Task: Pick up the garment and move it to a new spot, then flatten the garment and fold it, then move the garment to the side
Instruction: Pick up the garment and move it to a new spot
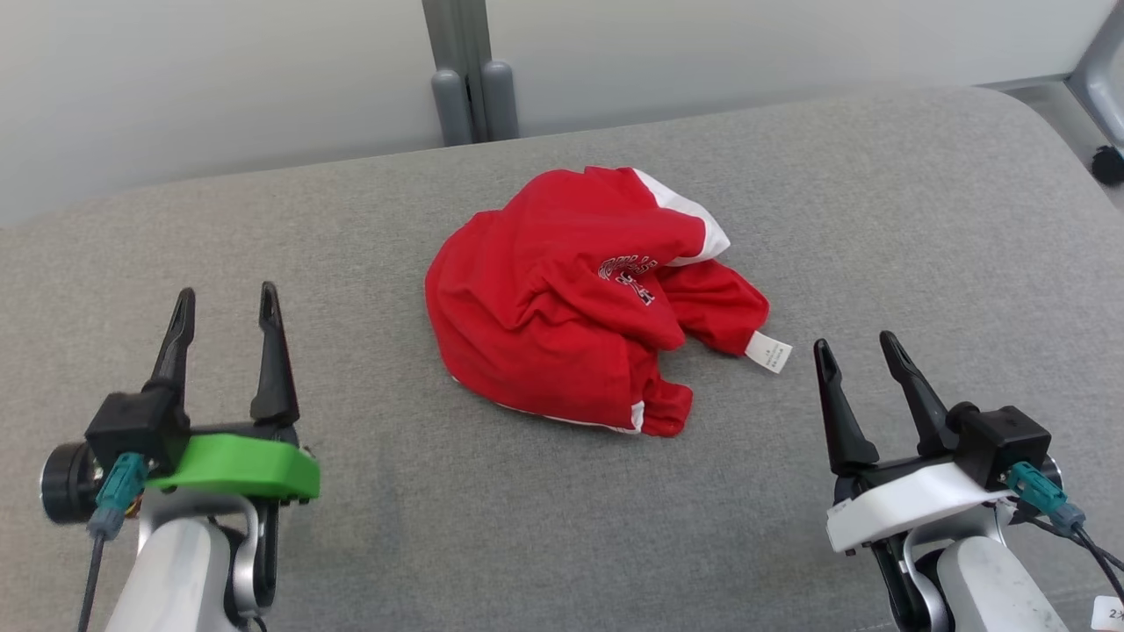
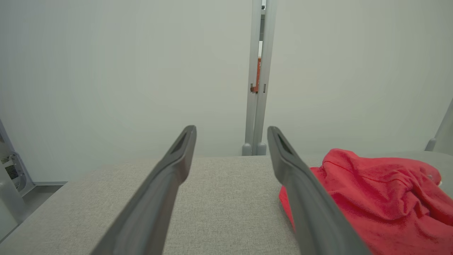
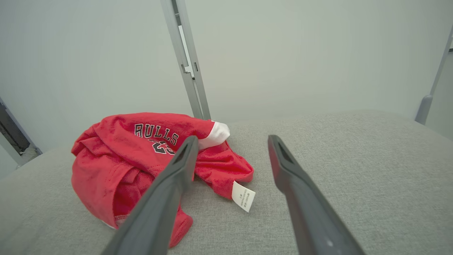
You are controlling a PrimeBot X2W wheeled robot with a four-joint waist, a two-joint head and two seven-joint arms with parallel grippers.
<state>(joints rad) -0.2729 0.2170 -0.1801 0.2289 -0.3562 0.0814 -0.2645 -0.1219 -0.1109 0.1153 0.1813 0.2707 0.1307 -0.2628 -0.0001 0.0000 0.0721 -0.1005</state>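
Presently the red garment (image 1: 571,298) lies crumpled mid-tabletop (image 1: 351,527), just beyond and between the left gripper (image 1: 226,294) and right gripper (image 1: 853,342), both with fingers (image 1: 272,360) spread and empty; judged light, soft and limp, best pinched at a raised fold or hem.

A wide surface (image 1: 562,527) padded in grey woven fabric fills most of the space, its far corners rounded off, and right behind it stand plain pale partition panels (image 1: 219,79) under soft, even light that throws hardly any shadow. Between two panels rises a grey metal post (image 1: 457,35) ending in two rounded feet (image 1: 450,105) just at the surface's far edge, and a second grey frame leg (image 1: 1098,79) slants at the far right with a small black knob (image 1: 1108,164) beside it. Off the left end, a strip of grey floor (image 2: 39,193) runs along the base of the panels.
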